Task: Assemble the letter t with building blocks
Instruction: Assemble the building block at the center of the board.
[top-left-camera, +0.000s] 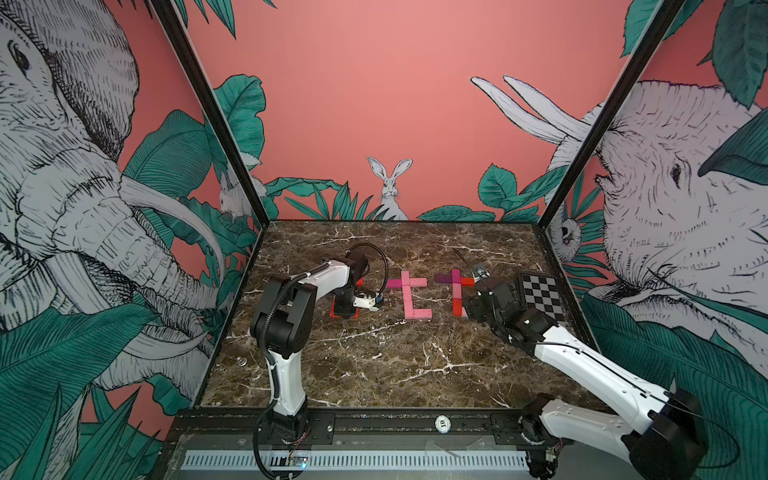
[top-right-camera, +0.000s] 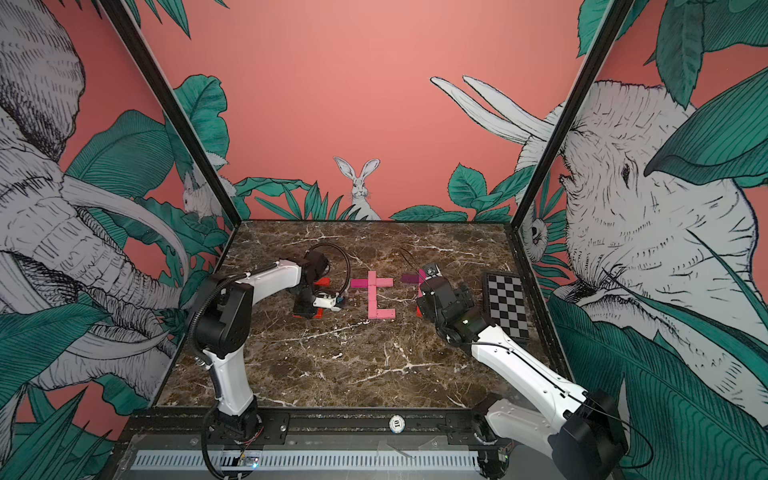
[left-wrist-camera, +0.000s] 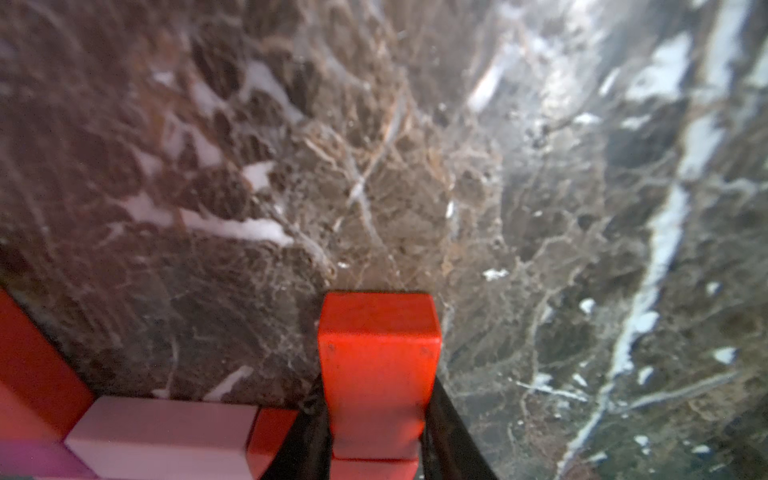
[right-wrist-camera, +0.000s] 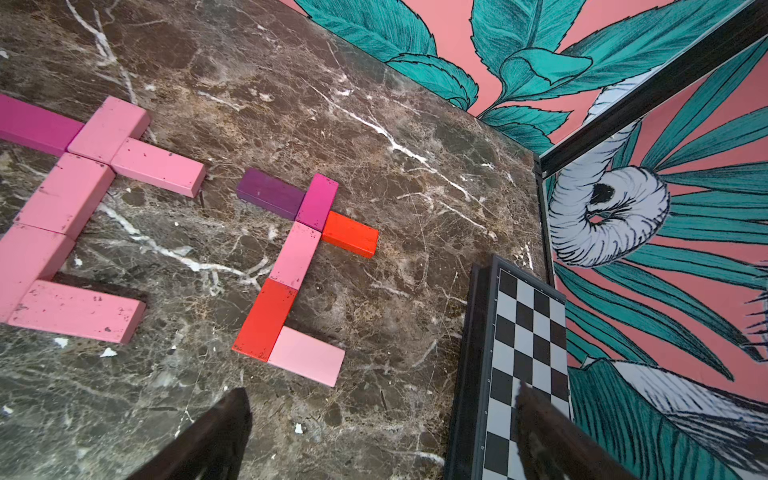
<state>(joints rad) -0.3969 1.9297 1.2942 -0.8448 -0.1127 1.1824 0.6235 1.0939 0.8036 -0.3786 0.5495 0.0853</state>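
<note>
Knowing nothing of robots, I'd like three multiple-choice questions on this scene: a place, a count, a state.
1. The checkerboard plate lies: A under the left arm; B by the right wall; C between letters.
2. Blocks in the letter t nearest it: A three; B six; C ten.
3. The left fingers are: A open; B shut on a pink block; C shut on a red block.
Answers: B, it lies beside that wall; B, six show in the right wrist view; C, red shows between them.
</note>
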